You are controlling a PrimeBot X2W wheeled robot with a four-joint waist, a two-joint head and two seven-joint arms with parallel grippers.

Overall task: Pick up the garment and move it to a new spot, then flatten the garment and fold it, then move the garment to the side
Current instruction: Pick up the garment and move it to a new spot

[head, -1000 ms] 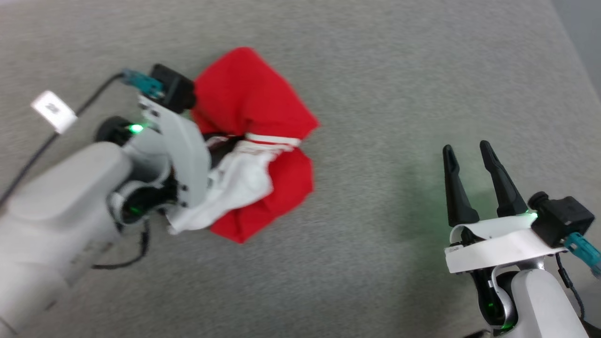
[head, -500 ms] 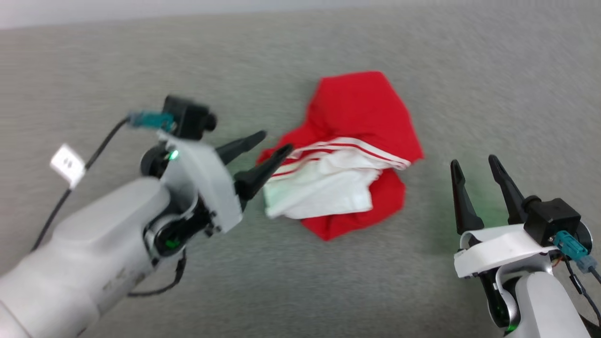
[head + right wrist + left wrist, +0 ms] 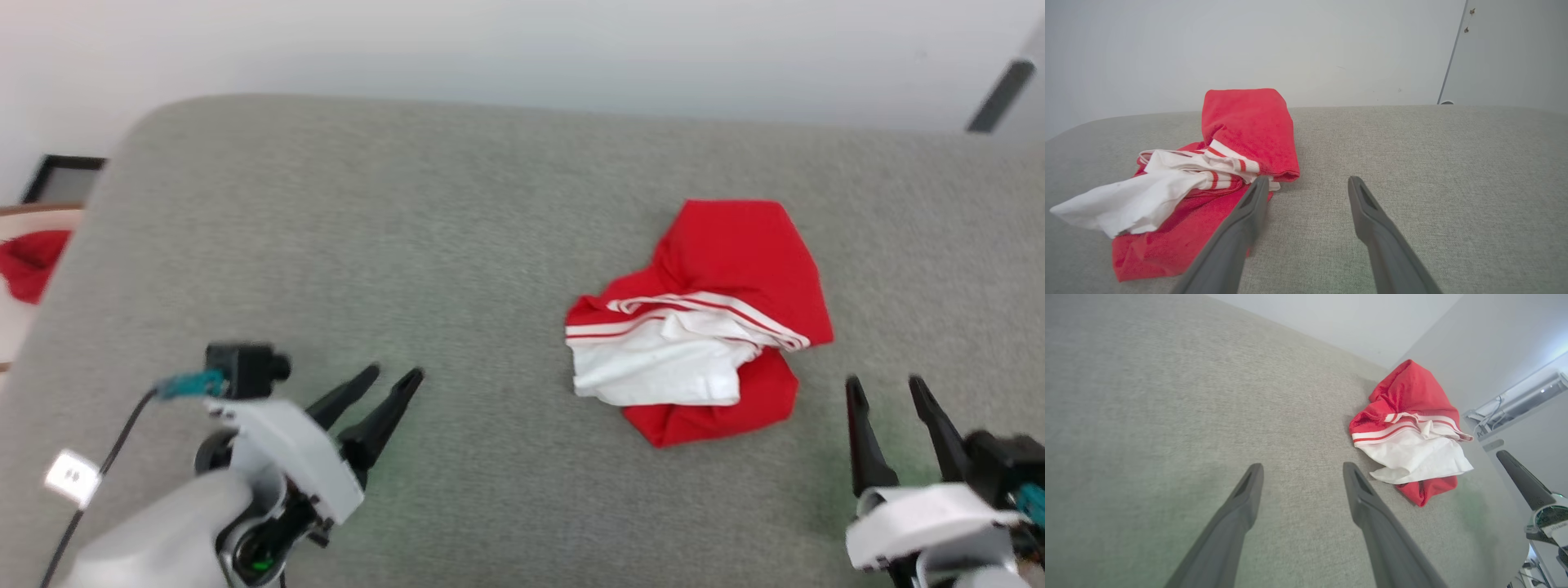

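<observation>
Between left fingers and nearer right fingers, the crumpled garment.

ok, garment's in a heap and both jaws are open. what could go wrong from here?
The garment is bunched in overlapping layers; a pinch may catch several, so it won't spread flat.
The white sleeve lies loose on top; grabbing it alone would likely drag the heap.
Left jaws stand open far from it: long reach for a two-arm spread.
</observation>
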